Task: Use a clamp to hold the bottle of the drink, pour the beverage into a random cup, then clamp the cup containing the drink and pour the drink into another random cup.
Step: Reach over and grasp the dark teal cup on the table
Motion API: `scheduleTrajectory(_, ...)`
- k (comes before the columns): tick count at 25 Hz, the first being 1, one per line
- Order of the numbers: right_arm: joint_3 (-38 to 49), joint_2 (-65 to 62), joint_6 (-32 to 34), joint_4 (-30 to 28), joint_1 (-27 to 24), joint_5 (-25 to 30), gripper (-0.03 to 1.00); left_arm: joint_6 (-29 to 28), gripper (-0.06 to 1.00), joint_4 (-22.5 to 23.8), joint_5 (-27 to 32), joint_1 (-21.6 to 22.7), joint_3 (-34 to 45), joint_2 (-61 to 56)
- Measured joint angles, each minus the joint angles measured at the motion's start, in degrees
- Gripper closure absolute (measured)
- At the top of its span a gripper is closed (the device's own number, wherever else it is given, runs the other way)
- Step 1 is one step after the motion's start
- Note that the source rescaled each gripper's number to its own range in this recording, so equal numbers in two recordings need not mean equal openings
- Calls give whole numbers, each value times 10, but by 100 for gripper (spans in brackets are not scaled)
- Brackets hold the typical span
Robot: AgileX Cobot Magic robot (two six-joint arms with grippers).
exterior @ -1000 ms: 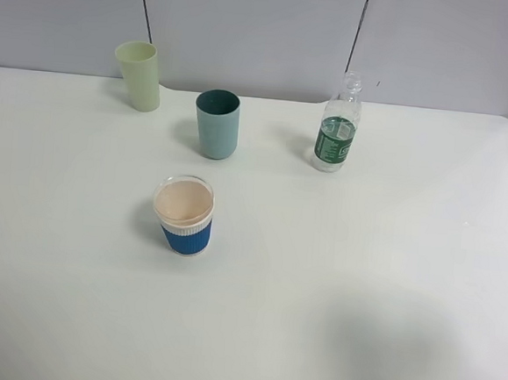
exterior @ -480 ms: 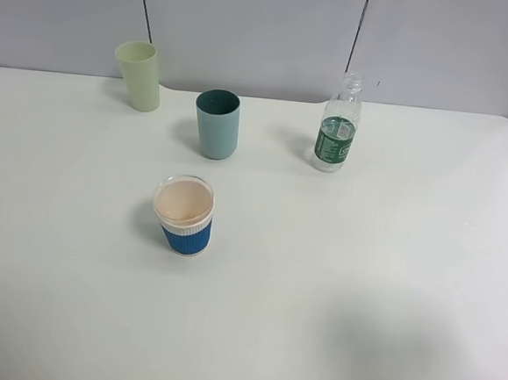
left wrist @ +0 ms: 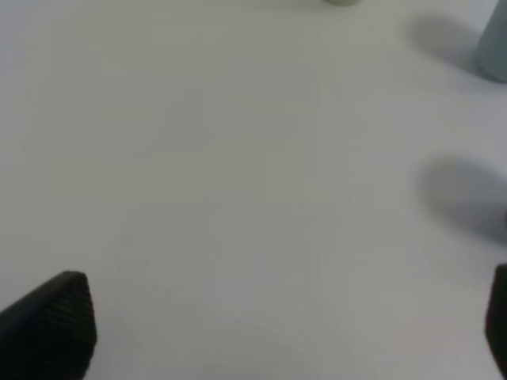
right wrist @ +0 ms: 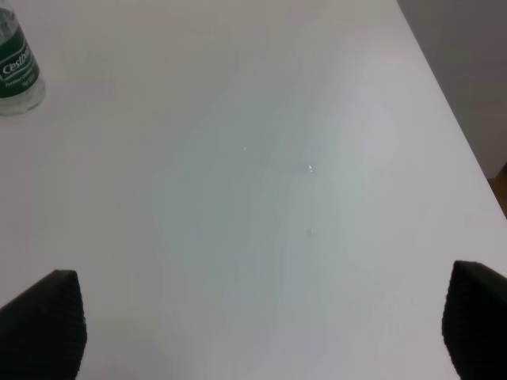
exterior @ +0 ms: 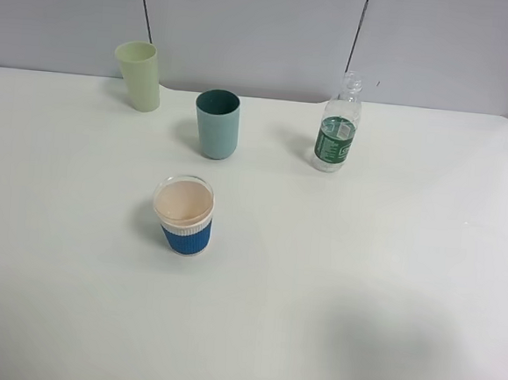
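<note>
A clear bottle with a green label stands upright at the back right of the white table; its base also shows in the right wrist view. A pale green cup stands at the back left, a teal cup at the back middle, and a blue-sleeved cup in front of them. No gripper shows in the exterior view. My left gripper is open over bare table, and the teal cup's edge shows far off. My right gripper is open over bare table.
A grey panelled wall runs behind the table. The table's right edge shows in the right wrist view, with a dark floor beyond it. A faint shadow lies on the table at the front right.
</note>
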Motion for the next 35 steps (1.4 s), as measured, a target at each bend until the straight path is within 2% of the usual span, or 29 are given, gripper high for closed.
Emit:
scheduleTrajectory(10, 0, 0, 0, 0, 0, 0, 15, 1, -6, -1, 0, 0, 0, 0)
scheduleTrajectory(18, 0, 0, 0, 0, 0, 0, 15, 10, -6, -22, -14, 0, -7, 27)
scheduleTrajectory(29, 0, 0, 0, 0, 0, 0, 15, 80, -6, -25, -201, 0, -15, 204)
scheduleTrajectory(35, 0, 0, 0, 0, 0, 0, 15, 142, -6, -25, -257, 0, -18, 334)
